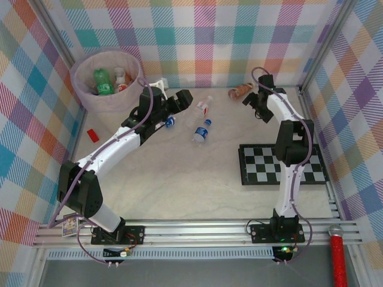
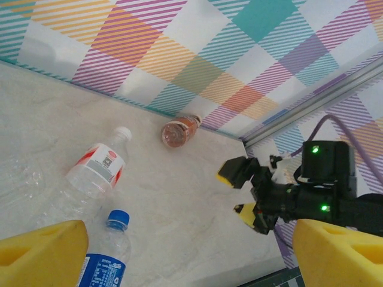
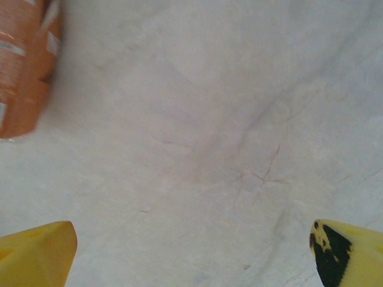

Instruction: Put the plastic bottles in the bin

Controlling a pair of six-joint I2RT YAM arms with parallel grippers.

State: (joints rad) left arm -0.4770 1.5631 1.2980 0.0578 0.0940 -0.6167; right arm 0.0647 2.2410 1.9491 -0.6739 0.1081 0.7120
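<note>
The left gripper (image 2: pixel 190 242) is seen with its yellow pads (image 2: pixel 42 254) set wide apart, and nothing is clamped between them. Just beside one pad a blue-labelled bottle (image 2: pixel 108 257) with a blue cap is laid on its side. Next to it, farther out, a clear red-labelled bottle (image 2: pixel 99 170) with a white cap is laid down as well. In the top view the left gripper (image 1: pixel 182 98) is placed over the far left part of the table (image 1: pixel 179 173), between these two bottles and the bin (image 1: pixel 87 98). A further bottle with blue on it (image 1: pixel 170 122) is partly covered by the left arm, so little of it can be made out.

The right gripper (image 3: pixel 191 251) is likewise opened wide, its pads (image 3: pixel 36 254) held over bare tabletop with nothing gripped. An orange bottle (image 3: pixel 24 66) is caught at the upper left edge of the right wrist view, well apart from both pads. From above, this bottle is found lying by the far wall, just left of the right gripper.

The bin is stood in the far left corner. A green bottle (image 1: pixel 103 82) and at least one red-and-white bottle (image 1: pixel 121 79) are held inside it.

A small red block (image 1: pixel 92 134) is laid on the table near the bin's base. A checkerboard (image 1: pixel 281 164) is laid flat beside the right arm.
</note>
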